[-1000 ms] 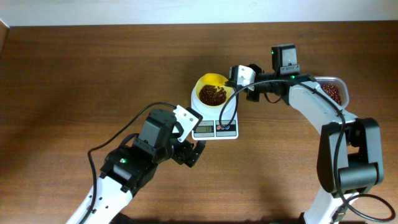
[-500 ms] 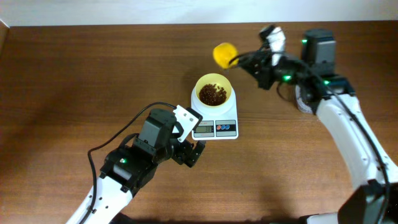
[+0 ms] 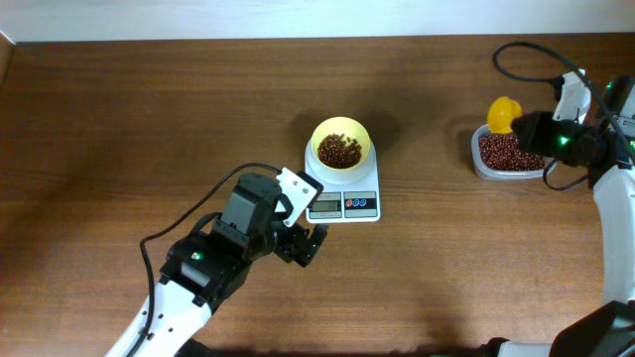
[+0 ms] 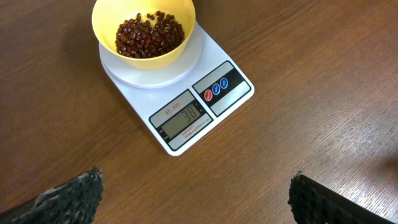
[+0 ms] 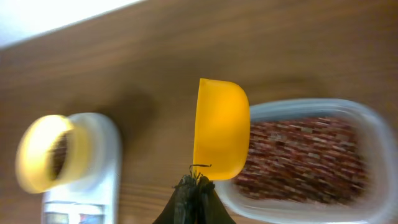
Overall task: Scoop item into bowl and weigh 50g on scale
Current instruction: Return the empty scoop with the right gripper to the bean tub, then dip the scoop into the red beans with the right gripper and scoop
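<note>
Now we see the bowl [image 3: 340,147] standing on the round weighing plate at the far end of the scale [image 3: 343,194], near the middle of the bench [image 3: 149,99]. A loose heap of beans [image 3: 339,150] lies in the bowl and covers most of its bottom. In the left wrist view the display [image 4: 181,116] reads 38, and the red and blue buttons [image 4: 216,88] sit just beside it on the scale's near edge.

The left fingers [image 3: 304,244] hang over bare wood just in front of the scale's near left corner, apart from it. We see them spread wide, one dark tip at each lower corner of the left wrist view.

Off to the right side of the bench, well apart from the scale, stands a clear tub [image 3: 480,159] with more beans filling it. The right fingers [image 5: 194,193] are pinched narrow on the handle end of a yellow scoop [image 5: 219,127]. The scoop's cup is above the tub's rim on the side nearer the scale, partly over the beans and partly over the bench. We see only the smooth outer shell of the cup, so we cannot tell whether it carries anything. The right wrist view is blurred, and the bowl and scale show there only as smeared shapes at the left.
</note>
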You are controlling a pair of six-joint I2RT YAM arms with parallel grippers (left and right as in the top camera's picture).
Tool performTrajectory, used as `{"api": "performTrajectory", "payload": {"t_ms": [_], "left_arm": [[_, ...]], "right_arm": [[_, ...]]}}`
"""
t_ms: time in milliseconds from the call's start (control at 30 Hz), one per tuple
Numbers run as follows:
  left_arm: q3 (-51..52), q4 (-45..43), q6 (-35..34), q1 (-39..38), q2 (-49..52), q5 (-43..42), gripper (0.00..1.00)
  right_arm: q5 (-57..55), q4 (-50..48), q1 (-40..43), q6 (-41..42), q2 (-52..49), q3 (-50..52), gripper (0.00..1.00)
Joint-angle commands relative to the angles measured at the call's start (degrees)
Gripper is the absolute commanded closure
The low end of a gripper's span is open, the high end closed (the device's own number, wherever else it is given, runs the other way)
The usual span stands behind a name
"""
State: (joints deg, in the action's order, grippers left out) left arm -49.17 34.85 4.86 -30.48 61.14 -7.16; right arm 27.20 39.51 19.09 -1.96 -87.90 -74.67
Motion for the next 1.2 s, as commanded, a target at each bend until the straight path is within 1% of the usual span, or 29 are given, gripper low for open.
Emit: {"api": "performTrajectory", "payload": {"t_ms": [0, 67, 133, 600, 833, 933, 1100, 1167], "left_arm": [[0.55, -0.11, -0.55, -0.13, 0.02, -0.98, 0.01], [0.55, -0.09, -0.57, -0.13, 0.02, -0.98, 0.01], [0.55, -0.11, -0.57, -0.13, 0.04, -0.98, 0.01], [0.55, -0.09, -0.57, -0.13, 0.04, -0.98, 0.01], [0.55, -0.09, -0.57, -0.13, 0.02, -1.01, 0.01], [0.55, -0.09, -0.57, -0.13, 0.04, -0.98, 0.01], [0.55, -0.09, -0.57, -0.13, 0.02, -0.98, 0.01], [0.55, -0.09, -0.57, -0.13, 0.02, -0.98, 0.01]], "right_arm": [[-14.86, 1.29, 0.22, -2.36, 1.18, 0.11, 0.96], [-19.28, 2.23, 0.22, -2.36, 1.14, 0.11, 0.96], [-20.24, 2.75, 0.22, -2.36, 0.68, 0.13, 0.96], [-19.96, 4.24, 0.04, -2.34, -10.38, 0.70, 0.96], [-19.78, 4.02, 0.04, -2.32, -13.75, 1.77, 0.96], [-15.39, 2.75, 0.04, -2.32, -13.75, 3.23, 0.96], [-4.26, 2.73, -0.02, -2.29, -13.75, 3.28, 0.96], [-2.97, 2.75, -0.07, -2.10, -13.75, 3.28, 0.96]]}}
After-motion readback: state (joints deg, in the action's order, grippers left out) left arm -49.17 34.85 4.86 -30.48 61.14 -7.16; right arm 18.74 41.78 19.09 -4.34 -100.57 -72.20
